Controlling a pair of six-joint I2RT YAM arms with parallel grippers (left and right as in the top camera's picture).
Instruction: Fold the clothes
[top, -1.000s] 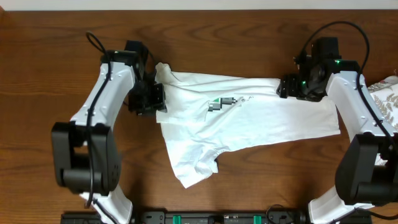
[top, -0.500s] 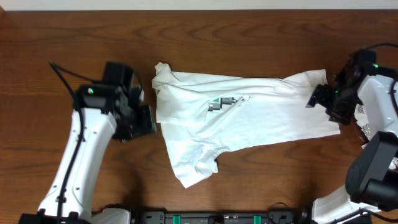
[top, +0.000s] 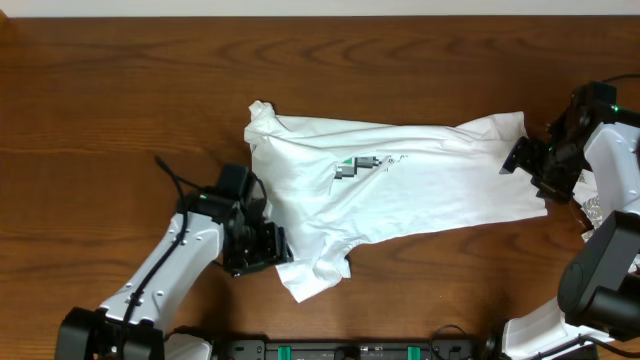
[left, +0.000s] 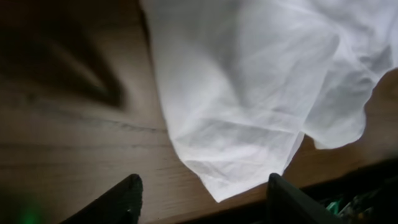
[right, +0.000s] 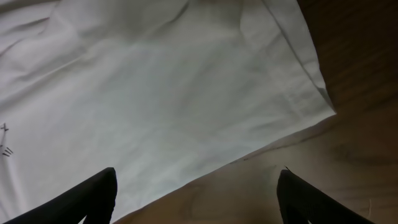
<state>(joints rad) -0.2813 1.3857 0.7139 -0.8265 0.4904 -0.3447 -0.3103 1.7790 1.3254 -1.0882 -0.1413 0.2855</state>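
**Overhead.** The shirt (top: 420, 190) lies spread across the middle of the surface (top: 100, 110), with its long axis running 9 to 3 o'clock. Its graphic (top: 358, 167) faces up, left of centre. A creased flap hangs toward 7 o'clock, and its tip is near the front edge. The left tool (top: 262, 248) sits at that flap's 9 o'clock edge; whether it touches cannot be told here. The right tool (top: 527, 160) stands at the shirt's 3 o'clock edge. Bare wood is widest at 9 o'clock. There is a clear band along 12 o'clock and a pocket at 5 o'clock below the hem.

**Left wrist.** The fingers (left: 118, 199) stand well apart and grip nothing. The flap's pointed corner lies flat between them, nearer the right finger. The cloth edge runs from 12 o'clock down to that corner. Bare wood fills the 9 o'clock side.

**Right wrist.** The fingers (right: 87, 199) are spread wide and hold nothing. Cloth fills the frame from 9 to 1 o'clock. The hem runs diagonally from 7 o'clock up to a corner at 3 o'clock. Bare wood shows at 2 o'clock and between the fingers at 6 o'clock.
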